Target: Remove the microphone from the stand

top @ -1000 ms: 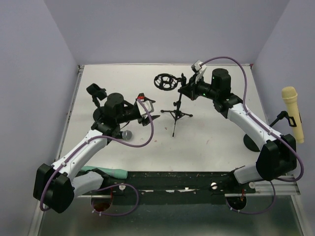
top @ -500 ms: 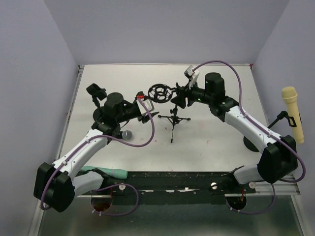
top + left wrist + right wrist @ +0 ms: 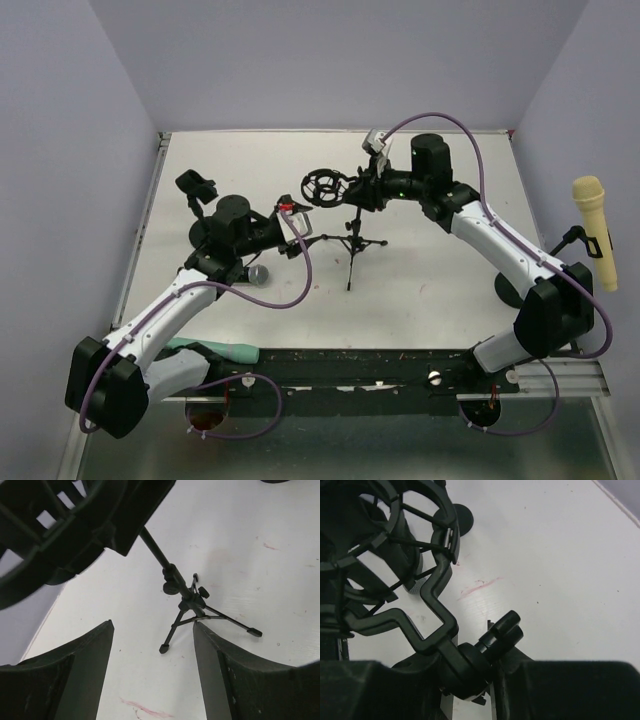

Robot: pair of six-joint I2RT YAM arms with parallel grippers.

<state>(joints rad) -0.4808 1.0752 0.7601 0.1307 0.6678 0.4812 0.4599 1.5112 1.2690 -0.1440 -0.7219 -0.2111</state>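
Observation:
The black tripod stand (image 3: 350, 243) stands mid-table, topped by a ring-shaped shock mount (image 3: 322, 185) with nothing in it. My right gripper (image 3: 354, 192) is shut on the swivel joint under that mount. In the right wrist view the joint (image 3: 470, 667) sits pinched between the fingers, with the mount (image 3: 437, 575) above it. A microphone (image 3: 258, 274) with a silver mesh head lies on the table by my left forearm. My left gripper (image 3: 300, 225) hangs open just left of the stand. Between its fingers (image 3: 92, 660) I see only table and the tripod (image 3: 186, 600) beyond.
A yellow microphone (image 3: 594, 230) sits in a second stand with a round base (image 3: 513, 290) at the right edge. A teal object (image 3: 225, 352) lies near the left arm's base. Walls close in the table's left, back and right sides.
My right gripper has swung left, carrying the shock mount closer to the left gripper. The tripod has shifted slightly left. The left arm has barely moved.

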